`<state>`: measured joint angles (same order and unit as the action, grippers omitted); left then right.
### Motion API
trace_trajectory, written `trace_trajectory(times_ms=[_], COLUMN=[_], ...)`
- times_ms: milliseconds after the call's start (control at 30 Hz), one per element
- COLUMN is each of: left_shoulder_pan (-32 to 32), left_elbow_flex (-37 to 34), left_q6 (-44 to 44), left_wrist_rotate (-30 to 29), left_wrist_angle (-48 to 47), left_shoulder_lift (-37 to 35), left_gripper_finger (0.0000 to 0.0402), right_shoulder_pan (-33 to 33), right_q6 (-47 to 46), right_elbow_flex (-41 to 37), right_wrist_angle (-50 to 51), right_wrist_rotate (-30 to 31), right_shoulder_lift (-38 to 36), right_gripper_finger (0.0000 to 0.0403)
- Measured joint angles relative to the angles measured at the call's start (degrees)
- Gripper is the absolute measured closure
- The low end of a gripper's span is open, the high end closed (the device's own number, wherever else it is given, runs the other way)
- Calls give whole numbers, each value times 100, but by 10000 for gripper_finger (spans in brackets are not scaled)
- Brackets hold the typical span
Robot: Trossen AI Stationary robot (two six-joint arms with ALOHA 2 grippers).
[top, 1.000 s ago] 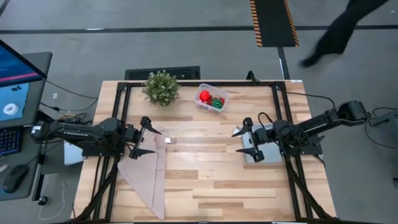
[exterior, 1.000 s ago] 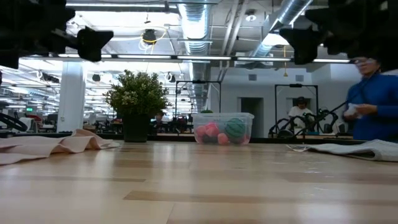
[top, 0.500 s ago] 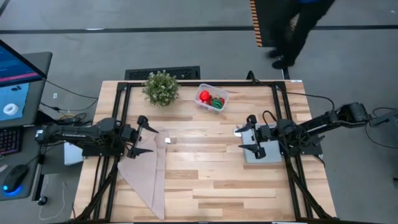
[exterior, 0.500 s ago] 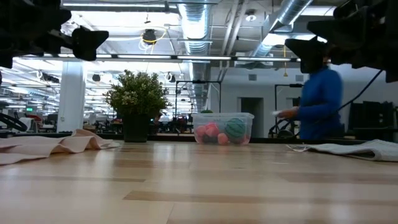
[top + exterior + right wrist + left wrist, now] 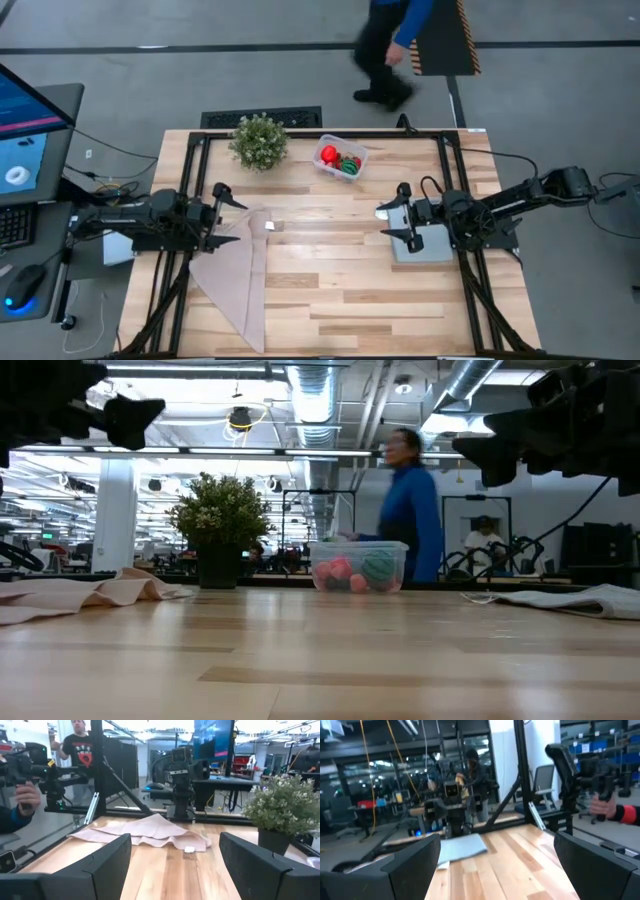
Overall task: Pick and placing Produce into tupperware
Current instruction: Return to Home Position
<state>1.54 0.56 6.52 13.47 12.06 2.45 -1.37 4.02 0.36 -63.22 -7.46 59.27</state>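
Wood-plank table [image 5: 330,290]: small clear plastic rectangular tub [image 5: 361,153] sits at 12 o'clock, red, pink and green toy produce [image 5: 329,154] inside it. My left gripper [image 5: 226,214] hovers at 9 o'clock by the beige cloth [image 5: 235,280], fingers spread, empty. My right gripper [image 5: 392,222] is at 3 o'clock by the flat grey sheet [image 5: 430,248], fingers spread, empty.

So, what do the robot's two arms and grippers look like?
The left arm and right arm are black, built of slim jointed segments. The left gripper and right gripper each have two dark, flat, wedge-shaped fingers. A thin black cable loops by the right wrist. I see no markings.
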Motion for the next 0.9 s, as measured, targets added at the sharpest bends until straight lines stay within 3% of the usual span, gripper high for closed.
trace_trajectory(times_ms=[333,533,767,900], left_shoulder_pan=[-1,-3,-3,-3], left_elbow_flex=[-4,-7,-9,-9], left_q6=[-67,103,186,-112], left_wrist_rotate=[-73,170,-369,-393], left_wrist_angle=[-750,-788,-861,-866], left_shoulder_lift=[-212,-222,-198,-198], left_gripper_finger=[20,20,20,20], right_shoulder_pan=[-13,-13,-13,-13], right_q6=[-619,-858,-858,-858], right_elbow_flex=[0,0,0,-2], right_wrist_angle=[845,1579,2159,2315], right_wrist_rotate=[129,129,129,129], right_shoulder_lift=[0,0,0,2], right_gripper_finger=[76,76,76,76])
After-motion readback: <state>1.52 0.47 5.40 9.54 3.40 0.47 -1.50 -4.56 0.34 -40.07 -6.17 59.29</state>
